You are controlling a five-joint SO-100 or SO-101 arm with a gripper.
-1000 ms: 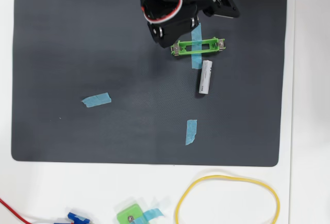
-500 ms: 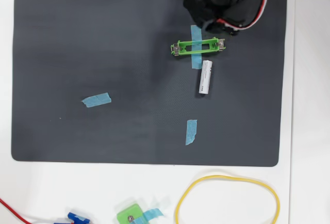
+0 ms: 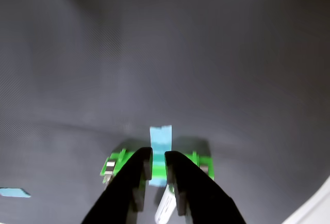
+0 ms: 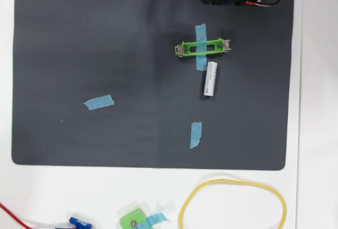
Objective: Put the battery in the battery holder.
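Clearly the pick has not begun: the battery (image 4: pixel 211 79) lies loose on the dark mat (image 4: pixel 105 39), just beside the battery holder (image 4: pixel 203 47) on its near side, almost touching, and the frame is empty under its blue tape strip (image 4: pixel 200 41). In the wrist view the gripper (image 3: pixel 158 165) hangs empty, jaws narrowed to a slit. Next it likely needs to open and descend over the cylinder

White battery (image 4: pixel 211 79) lies just beside the empty green battery holder (image 4: pixel 203 47).
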